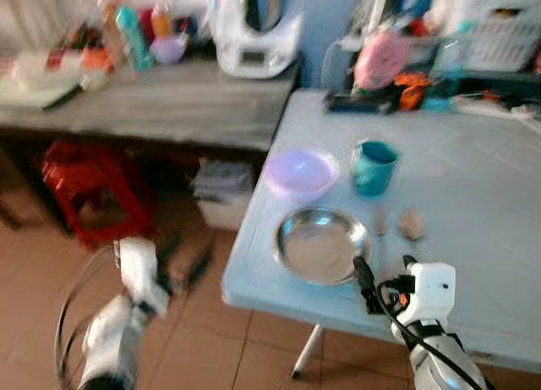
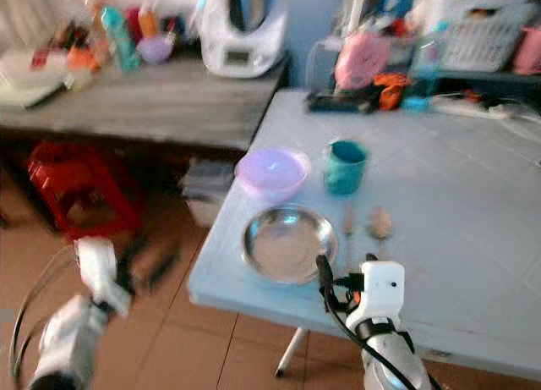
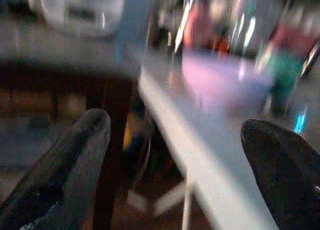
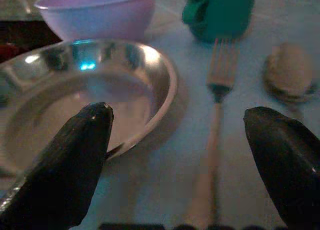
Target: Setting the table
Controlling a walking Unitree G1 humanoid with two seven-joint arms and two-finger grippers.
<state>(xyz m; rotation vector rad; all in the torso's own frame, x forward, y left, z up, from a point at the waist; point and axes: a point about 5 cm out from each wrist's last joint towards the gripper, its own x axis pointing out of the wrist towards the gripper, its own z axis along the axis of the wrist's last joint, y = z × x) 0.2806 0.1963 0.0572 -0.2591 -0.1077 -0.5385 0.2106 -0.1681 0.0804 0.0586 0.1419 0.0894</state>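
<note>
On the pale blue table (image 1: 473, 195) a steel plate (image 1: 319, 244) lies near the front edge. Behind it stand a purple bowl (image 1: 300, 172) and a teal mug (image 1: 373, 167). A fork (image 4: 215, 90) lies just right of the plate, with a spoon beside it. My right gripper (image 1: 385, 269) hovers open at the table's front edge, one finger toward the plate (image 4: 90, 105), the other past the fork. My left gripper (image 1: 184, 259) hangs open and blurred over the floor, left of the table; its wrist view looks along the table edge (image 3: 200, 155) toward the bowl (image 3: 220, 80).
A grey wooden bench (image 1: 169, 102) on the left carries a white appliance (image 1: 256, 26), bottles and a small bowl. A red stool (image 1: 89, 191) and a box stand beneath it. Clutter and a white basket (image 1: 490, 30) line the table's back. The floor is brown tile.
</note>
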